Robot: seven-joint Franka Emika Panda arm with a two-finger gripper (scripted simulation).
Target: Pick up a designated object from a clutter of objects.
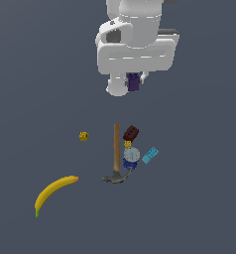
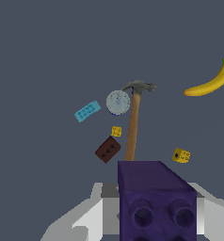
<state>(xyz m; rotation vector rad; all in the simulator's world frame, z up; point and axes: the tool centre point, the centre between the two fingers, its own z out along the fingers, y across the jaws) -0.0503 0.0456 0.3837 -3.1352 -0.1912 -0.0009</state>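
Observation:
The dark purple toy block [image 1: 134, 82] hangs under the white arm, high above the surface, with my gripper [image 1: 134, 83] shut on it. In the wrist view the purple block [image 2: 156, 200] fills the foreground, studs facing the camera, held between the pale fingers [image 2: 92, 219]. The rest of the clutter lies below: a wooden-handled hammer [image 1: 116, 151], a red-brown brick [image 1: 131, 133], a light blue flat brick [image 1: 150, 155], a round bluish-white item [image 1: 131, 155] and a banana [image 1: 54, 191].
A small yellow piece [image 1: 84, 136] sits alone toward the exterior view's left; another tiny yellow piece [image 1: 128, 143] lies between the red-brown brick and the round item. The banana [image 2: 210, 82] lies apart from the pile.

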